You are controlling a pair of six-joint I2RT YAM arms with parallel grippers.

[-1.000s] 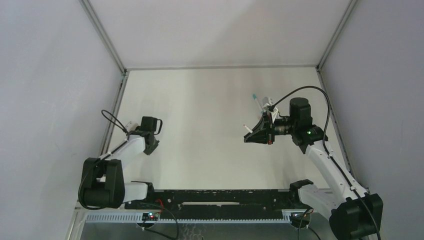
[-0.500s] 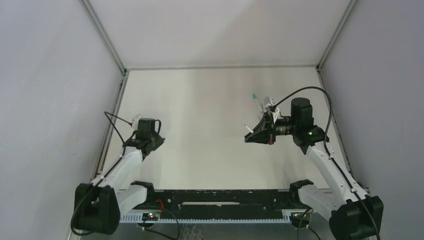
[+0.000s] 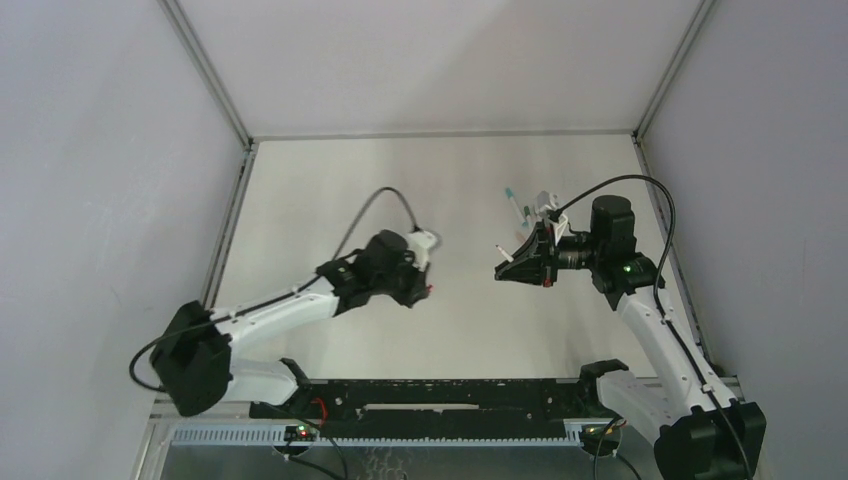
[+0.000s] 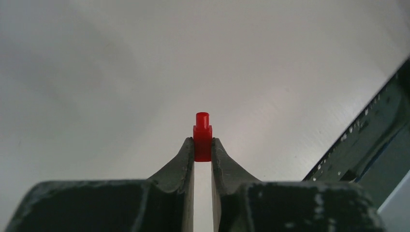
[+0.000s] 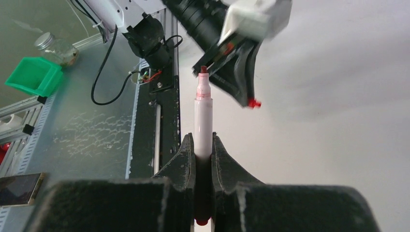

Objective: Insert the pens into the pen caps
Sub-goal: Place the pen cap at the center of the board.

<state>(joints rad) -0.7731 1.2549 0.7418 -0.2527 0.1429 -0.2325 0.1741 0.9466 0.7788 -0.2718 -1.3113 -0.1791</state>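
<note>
Left pincer (image 4: 202,144): pinching a red cap (image 4: 202,137) over the worktop (image 3: 330,190), left of centre.
Red cap: short stepped cylinder, narrow end pointing away from the fingers.
Right pincer (image 5: 203,145): clamped on a pen (image 5: 203,123), right of centre.
Pen: white barrel, red tip bare, aimed toward the left pincer, apart from the cap.
Worktop, far right: teal-ended pen (image 3: 513,203) lying flat near the right pincer.
</note>
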